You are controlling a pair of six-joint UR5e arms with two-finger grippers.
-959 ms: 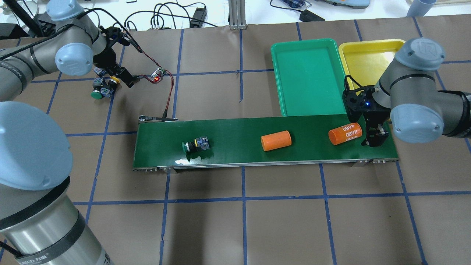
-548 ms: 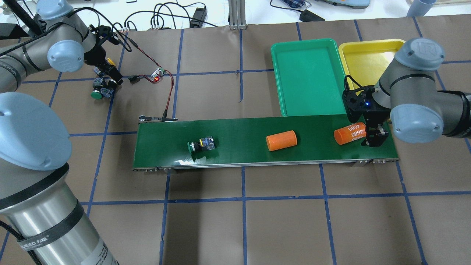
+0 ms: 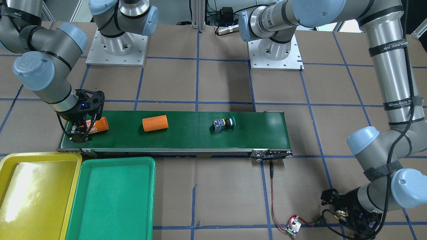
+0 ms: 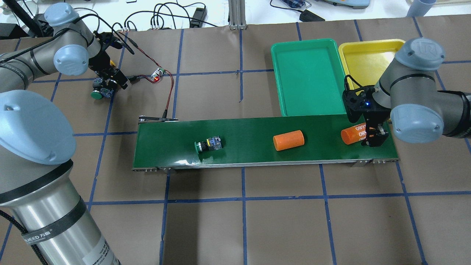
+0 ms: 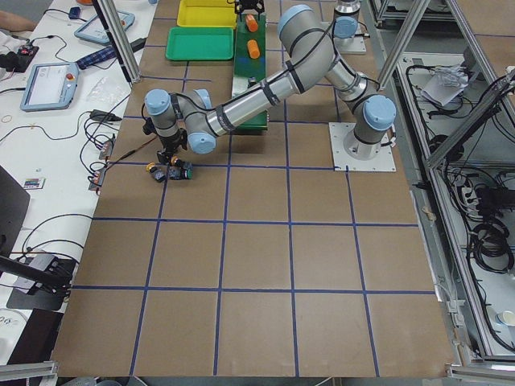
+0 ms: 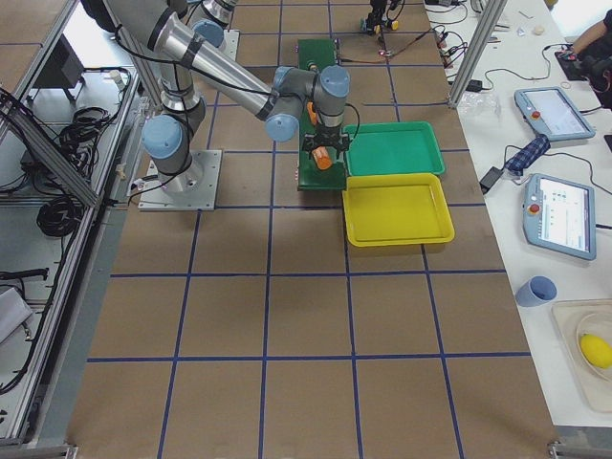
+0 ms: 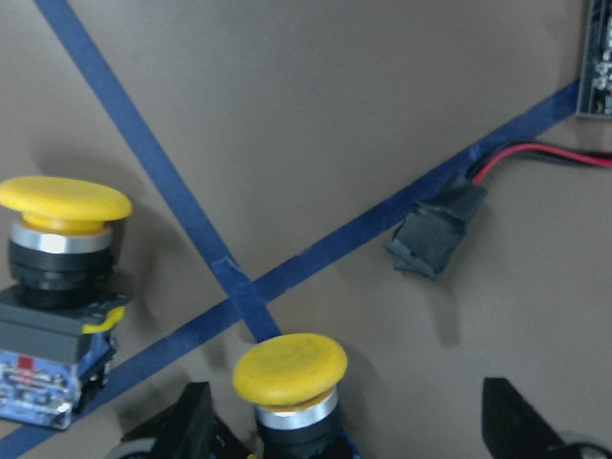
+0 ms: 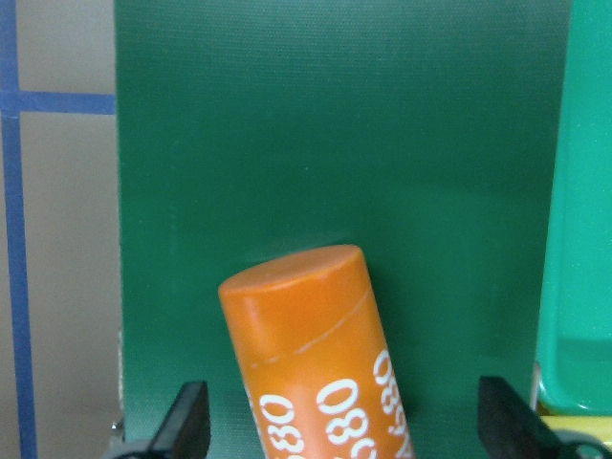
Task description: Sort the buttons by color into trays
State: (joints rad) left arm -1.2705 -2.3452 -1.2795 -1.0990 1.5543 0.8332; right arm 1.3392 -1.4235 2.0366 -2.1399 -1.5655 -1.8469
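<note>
A green-capped button (image 4: 208, 144) lies on its side on the dark-green conveyor belt (image 4: 243, 129). My left gripper (image 4: 114, 79) is open and low over the table at the far left, its fingers (image 7: 191, 426) either side of a yellow button (image 7: 290, 366) lying on its side without touching it. A second yellow button (image 7: 62, 206) lies just beside it. A green button (image 4: 96, 94) lies next to them. My right gripper (image 4: 373, 138) is open at the belt's right end. The green tray (image 4: 305, 77) and yellow tray (image 4: 368, 55) are empty.
An orange cylinder marked 4680 (image 8: 316, 363) lies between my right gripper's open fingers. A plain orange cylinder (image 4: 288, 140) lies mid-belt. A small circuit board (image 4: 158, 75) with red wires and a black plug (image 7: 435, 234) sits right of my left gripper.
The belt has carried the green button and both orange cylinders rightward; the 4680 cylinder has slid between my right gripper's fingers. My left gripper shifted slightly over the yellow buttons.
</note>
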